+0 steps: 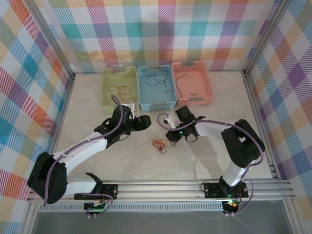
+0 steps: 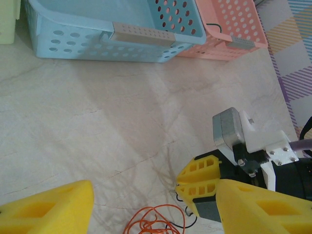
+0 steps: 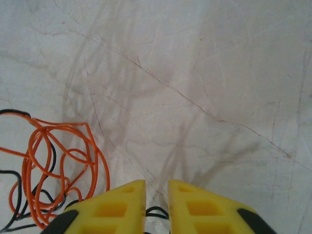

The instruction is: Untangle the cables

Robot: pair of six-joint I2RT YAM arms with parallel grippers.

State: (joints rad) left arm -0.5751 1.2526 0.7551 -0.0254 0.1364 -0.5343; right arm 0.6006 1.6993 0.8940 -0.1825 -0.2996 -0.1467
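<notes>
We see the cables [image 1: 160, 144] in a small knot on the table [image 1: 219, 112], between the two arms and in front of the baskets [image 1: 157, 105]. The knot is an orange wire [image 3: 95, 151] looped round and round, with a black wire [image 3: 10, 112] mixed in. We think these wires are very light, thin and floppy. They will not hold a shape, and if we pull one loop the whole knot may slide along the smooth table with it. They lie flat, so they are easy to miss and may slip out of a pinch. The left gripper [image 2: 155, 197] hangs above the table, behind and to the left of the knot, with its fingers [image 2: 48, 209] wide apart and nothing in them. The right gripper [image 3: 156, 184] is low at the edge of the knot, with its fingers almost together. A bit of black wire crosses the thin gap there, but we cannot tell if it is pinched. We think the best place to take hold is a loose loop at the outer edge, one gripper on orange and one on black, then pull apart slowly
</notes>
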